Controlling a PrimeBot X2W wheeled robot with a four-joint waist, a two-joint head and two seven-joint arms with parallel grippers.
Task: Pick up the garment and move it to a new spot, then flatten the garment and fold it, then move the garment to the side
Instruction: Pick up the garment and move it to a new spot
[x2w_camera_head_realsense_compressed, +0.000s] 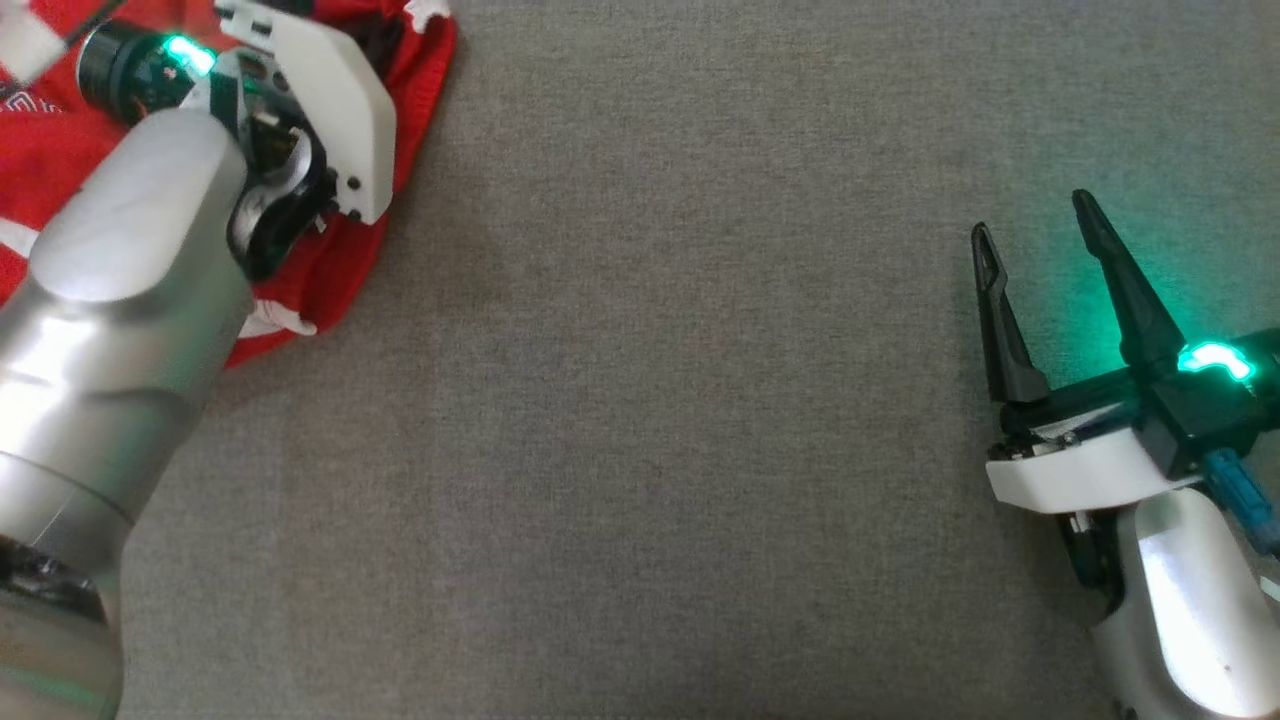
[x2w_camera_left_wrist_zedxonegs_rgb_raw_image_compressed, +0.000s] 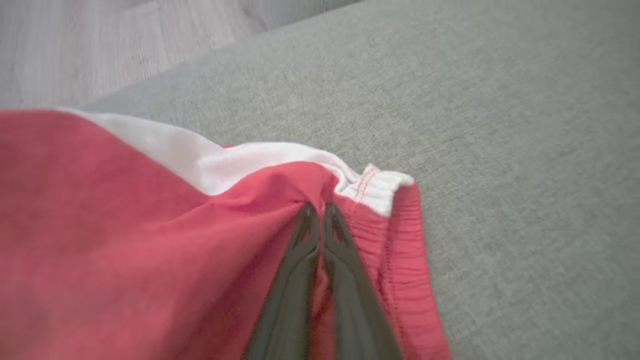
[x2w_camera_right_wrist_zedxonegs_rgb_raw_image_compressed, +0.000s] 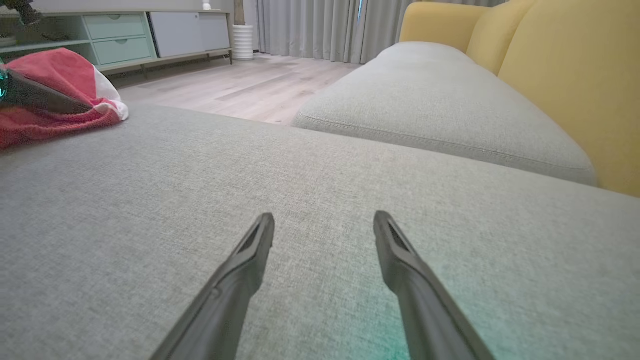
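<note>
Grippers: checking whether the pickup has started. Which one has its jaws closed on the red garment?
The left gripper: its jaws are pinched on the red garment beside its white trim. The right gripper stands open over the grey cushion.

The garment (x2w_camera_left_wrist_zedxonegs_rgb_raw_image_compressed: 125, 240) is soft, matt red cloth with a white stitched band; the cushion (x2w_camera_head_realsense_compressed: 650, 400) under it is coarse, matt grey weave. At the head view's lower left the left forearm (x2w_camera_head_realsense_compressed: 110, 300) is smooth, glossy silver, and the right gripper (x2w_camera_head_realsense_compressed: 1031, 212) has fingers that look like matt black plastic.
</note>
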